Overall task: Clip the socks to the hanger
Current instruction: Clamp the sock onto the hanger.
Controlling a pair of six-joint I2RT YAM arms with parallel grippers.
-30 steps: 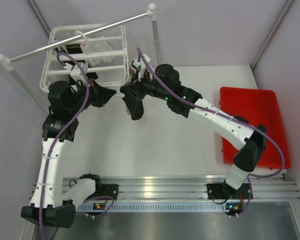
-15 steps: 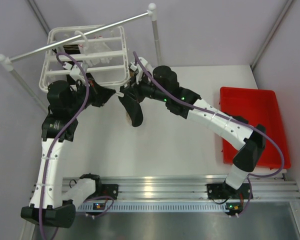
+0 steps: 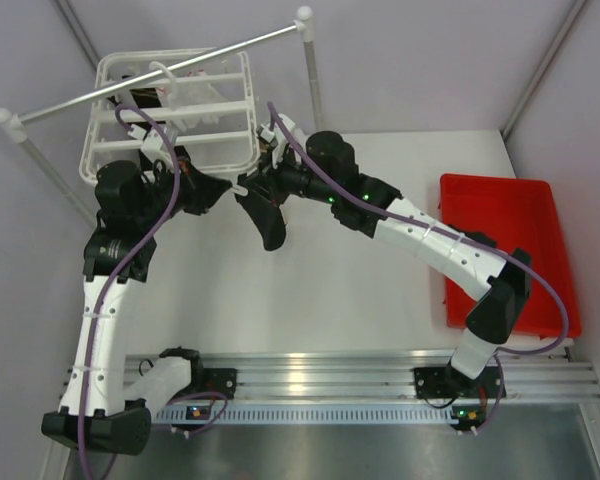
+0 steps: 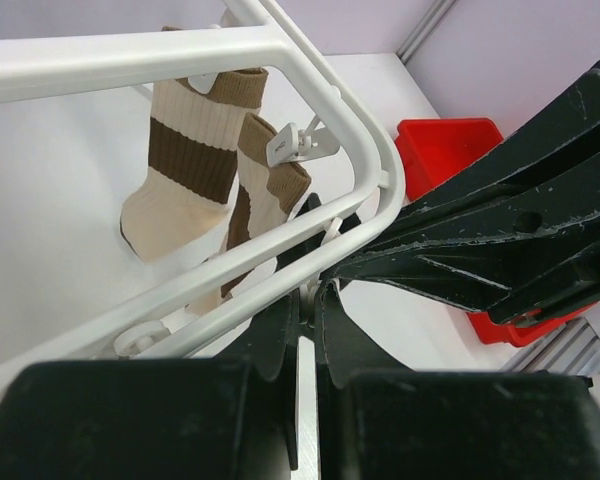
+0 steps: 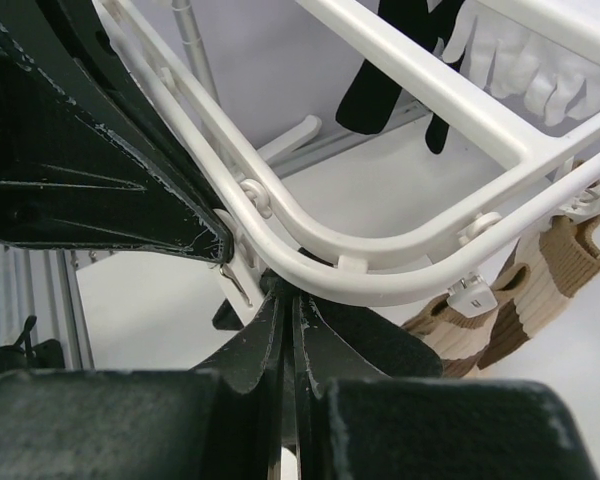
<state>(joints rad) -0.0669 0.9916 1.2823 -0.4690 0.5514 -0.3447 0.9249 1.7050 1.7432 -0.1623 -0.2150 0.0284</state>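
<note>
1. Top view: the hanger (image 3: 251, 100) hangs at the far left, under the grey rail (image 3: 150, 66). Both arms reach to its near right corner.
2. Top view: the left gripper (image 3: 218, 188) and the right gripper (image 3: 252, 186) meet tip to tip just below that corner. The black sock (image 3: 268, 225) hangs limp from the right gripper's tip, above the table (image 3: 310, 300).
3. Top view and left wrist view: the red bin (image 3: 500, 215) sits at the table's right edge, well apart from the hanger.
4. Left wrist view: this gripper's fingers (image 4: 280, 335) are pressed together, their tips against the underside of the hanger's rounded corner. Whether anything is pinched between them cannot be told.
5. Both wrist views: the cream-and-brown sock (image 4: 190, 165) hangs under the frame, held at its cuff by a white clip (image 4: 285, 145). The top view does not show this sock; the frame and arms cover it.
6. Right wrist view: the fingers (image 5: 270, 345) are closed tight just under the same corner, with black sock fabric bulging beside them.
7. Right wrist view: the cream-and-brown sock appears at the lower right, clipped beneath the frame's edge.
8. Right wrist view: the left gripper's black body fills the upper left and blocks that side of the frame.
9. Right wrist view: a dark piece and a white fringed piece hang beyond the far bar; neither can be identified.
</note>
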